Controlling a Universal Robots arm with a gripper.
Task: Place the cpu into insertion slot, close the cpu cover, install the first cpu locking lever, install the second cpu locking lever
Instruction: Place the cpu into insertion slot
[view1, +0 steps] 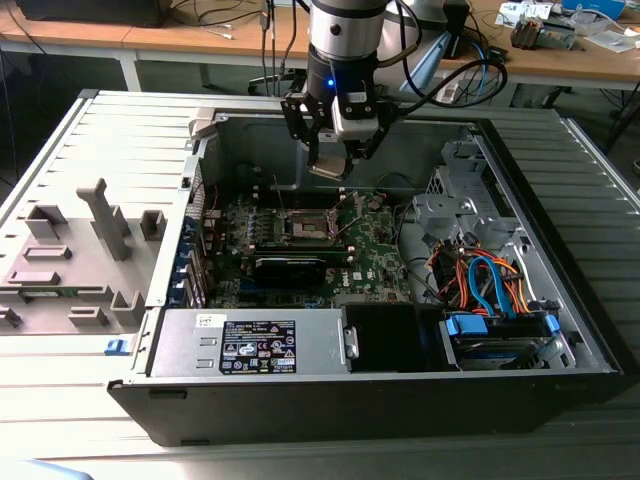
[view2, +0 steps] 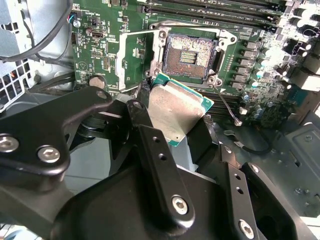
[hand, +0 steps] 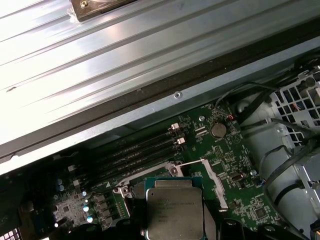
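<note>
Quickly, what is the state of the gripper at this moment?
The gripper is closed on the cpu, held over the empty insertion slot.

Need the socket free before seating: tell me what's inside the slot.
In the second wrist view the slot holds just bare contacts. The cpu, gripped in the pincer, covers part of its rim; in the first wrist view it hides the slot's middle.
</note>
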